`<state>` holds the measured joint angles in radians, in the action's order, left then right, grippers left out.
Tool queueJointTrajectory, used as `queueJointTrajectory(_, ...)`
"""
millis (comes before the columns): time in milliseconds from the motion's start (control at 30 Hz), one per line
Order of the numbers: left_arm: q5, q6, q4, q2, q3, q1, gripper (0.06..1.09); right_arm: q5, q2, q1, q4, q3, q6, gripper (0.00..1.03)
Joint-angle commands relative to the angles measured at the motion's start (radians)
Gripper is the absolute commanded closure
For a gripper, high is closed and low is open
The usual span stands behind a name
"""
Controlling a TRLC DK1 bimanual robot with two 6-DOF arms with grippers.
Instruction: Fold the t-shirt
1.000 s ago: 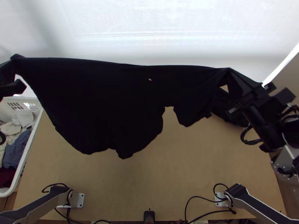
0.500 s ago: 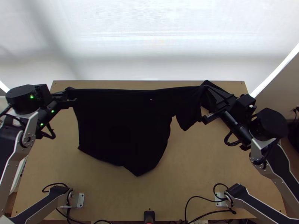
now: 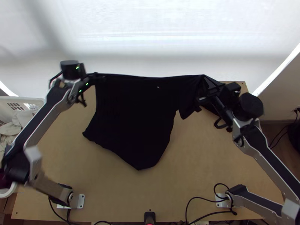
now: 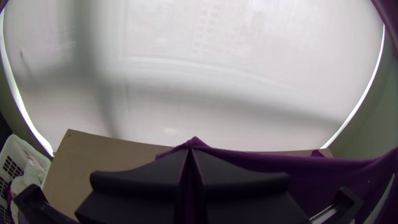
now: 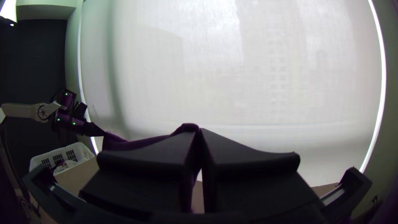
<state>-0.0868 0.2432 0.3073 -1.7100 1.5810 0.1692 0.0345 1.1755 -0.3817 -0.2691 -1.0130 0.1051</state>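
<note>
Top view: the black t-shirt (image 3: 131, 116) hangs stretched between the two arms over the light wooden table (image 3: 210, 161), its upper edge running almost straight from one gripper to the other with a slight sag. Below that edge the cloth drops as one broad panel, unfolded, and narrows to a blunt point above the middle of the table; whether this lowest part touches the wood I cannot tell. A short flap of the shirt hangs beside the right arm's end, and more dark cloth lies behind and under that arm. A small pale mark shows near the upper edge.

The left gripper (image 3: 98, 76) is clamped on the shirt's upper corner at the left. In the left wrist view, the left gripper (image 4: 190, 150) has its two flat black fingers pressed together, a tuft of cloth, purple there, poking up at their tips.

The right gripper (image 3: 205, 89) grips the other end of the upper edge. In the right wrist view, the right gripper (image 5: 200, 130) also has its fingers closed, with a rounded fold of the cloth caught at the tips.

Beyond the table's far edge is a white screen (image 3: 150, 37). A white basket (image 3: 22, 100) holding pale cloths (image 3: 10, 129) stands beside the table's left edge.
</note>
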Motion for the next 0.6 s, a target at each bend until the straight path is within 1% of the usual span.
queueJointTrajectory(0, -0.019, 0.042, -0.023, -0.151, 0.172, 0.000, 1.05, -0.016, 0.059, 0.024, -0.065, -0.006, 0.030, 1.00)
queueJointTrajectory(167, -0.039, 0.045, -0.019, -0.370, 0.402, 0.012, 1.05, -0.016, 0.127, 0.035, -0.099, -0.022, 0.048, 1.00)
queueJointTrajectory(233, -0.068, 0.048, -0.020, -0.444, 0.493, 0.015, 1.05, -0.016, 0.142, 0.038, -0.108, -0.024, 0.054, 1.00)
queueJointTrajectory(333, -0.068, 0.054, -0.019, -0.517, 0.582, 0.015, 1.05, -0.016, 0.151, 0.037, -0.110, -0.030, 0.064, 1.00)
queueJointTrajectory(367, -0.068, 0.061, -0.022, -0.519, 0.582, 0.016, 0.97, -0.016, 0.153, 0.037, -0.110, -0.033, 0.071, 1.00)
queueJointTrajectory(400, -0.070, 0.059, -0.019, -0.519, 0.580, 0.023, 0.84, -0.016, 0.153, 0.037, -0.110, -0.035, 0.074, 1.00)
queueJointTrajectory(467, -0.070, 0.057, 0.003, -0.514, 0.577, 0.035, 0.61, -0.016, 0.151, 0.035, -0.110, -0.041, 0.077, 1.00)
queueJointTrajectory(533, -0.059, 0.039, 0.029, -0.508, 0.580, 0.043, 0.09, -0.016, 0.150, 0.035, -0.110, -0.044, 0.082, 1.00)
queueJointTrajectory(567, -0.056, 0.033, 0.044, -0.501, 0.582, 0.044, 0.10, -0.016, 0.150, 0.033, -0.110, -0.044, 0.082, 1.00)
